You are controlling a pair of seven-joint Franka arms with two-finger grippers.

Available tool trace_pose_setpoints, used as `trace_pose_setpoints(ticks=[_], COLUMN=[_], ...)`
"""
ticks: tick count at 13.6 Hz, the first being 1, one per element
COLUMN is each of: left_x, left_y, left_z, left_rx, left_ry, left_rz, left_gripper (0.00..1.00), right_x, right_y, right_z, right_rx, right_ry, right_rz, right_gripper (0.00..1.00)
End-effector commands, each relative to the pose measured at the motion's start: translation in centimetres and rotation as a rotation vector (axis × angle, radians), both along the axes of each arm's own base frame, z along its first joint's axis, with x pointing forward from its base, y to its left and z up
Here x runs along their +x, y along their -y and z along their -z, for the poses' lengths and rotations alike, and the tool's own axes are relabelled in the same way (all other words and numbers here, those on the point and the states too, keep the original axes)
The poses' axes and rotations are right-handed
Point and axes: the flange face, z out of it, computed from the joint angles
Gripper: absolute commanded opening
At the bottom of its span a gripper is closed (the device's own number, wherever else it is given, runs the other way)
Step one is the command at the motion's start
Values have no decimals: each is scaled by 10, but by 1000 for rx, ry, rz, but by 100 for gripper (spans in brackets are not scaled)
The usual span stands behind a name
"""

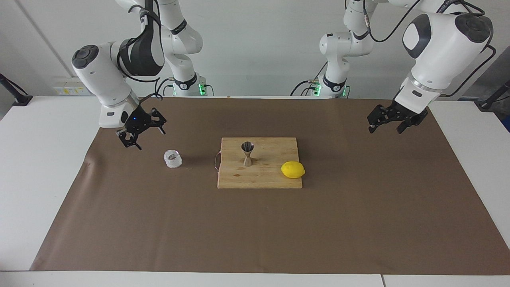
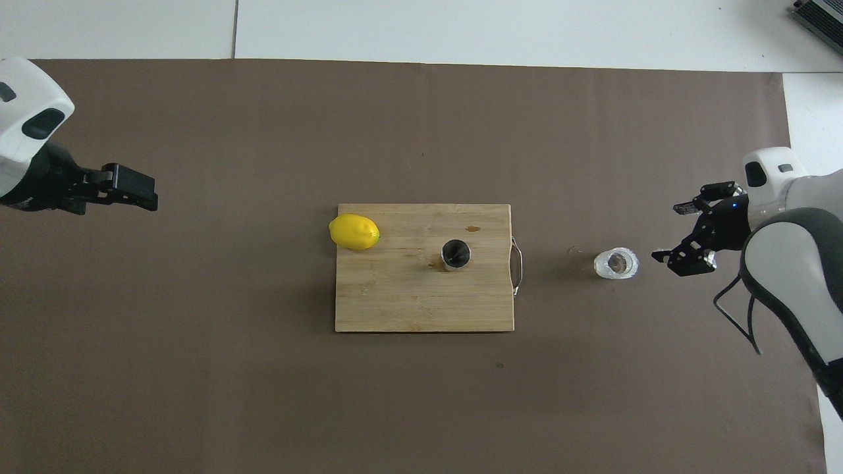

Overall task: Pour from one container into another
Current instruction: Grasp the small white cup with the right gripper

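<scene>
Right gripper point(image 1: 139, 134), jaws open and empty, hangs just beside the glass tumbler point(image 1: 172, 158), which sits on the brown mat toward the right arm's end of the worktop point(image 1: 48, 167). Risk: faceted clear wall is slippery, an off-centre pinch could tip it or spill. Metal jigger point(image 1: 247, 153), hourglass with a narrow waist, stands upright mid cutting board point(image 1: 279, 179); its small mouth makes overshoot likely. Smooth yellow lemon point(image 1: 293, 170) lies at the board's corner. Left gripper point(image 1: 392, 121), open and empty, waits over the mat's edge.
</scene>
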Motion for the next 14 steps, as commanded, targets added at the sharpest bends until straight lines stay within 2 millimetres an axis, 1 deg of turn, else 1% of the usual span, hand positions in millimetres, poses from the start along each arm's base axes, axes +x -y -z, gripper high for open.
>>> trace_pose_setpoints(ticks=[1,3,4,6,7,9,11,14], left_x=[-14,-14,-14,-16,-16,-16,-17,-18], left_y=[-7,-4,-4,-4,-1,1,0,-4], left_z=[2,-3,-4,-7,-7,-7,-7,-7], left_rx=[73,91,91,89,89,89,90,90], left_ry=[-42,-31,-26,-23,-22,-19,-20,-25], left_rz=[22,31,31,33,32,32,28,23], left_gripper=[100,100,100,100,100,100,100,100], right_x=[-9,-18,-18,-19,-21,-32,-38,-44], right_y=[15,27,28,30,31,28,27,37], right_z=[28,52,61,72,78,94,107,149], right_rx=[52,102,118,110,120,168,192,274], right_ry=[61,97,116,142,144,160,163,200], right_rz=[-103,-162,-201,-265,-281,-303,-327,-368], right_gripper=[100,100,100,100,100,100,100,100])
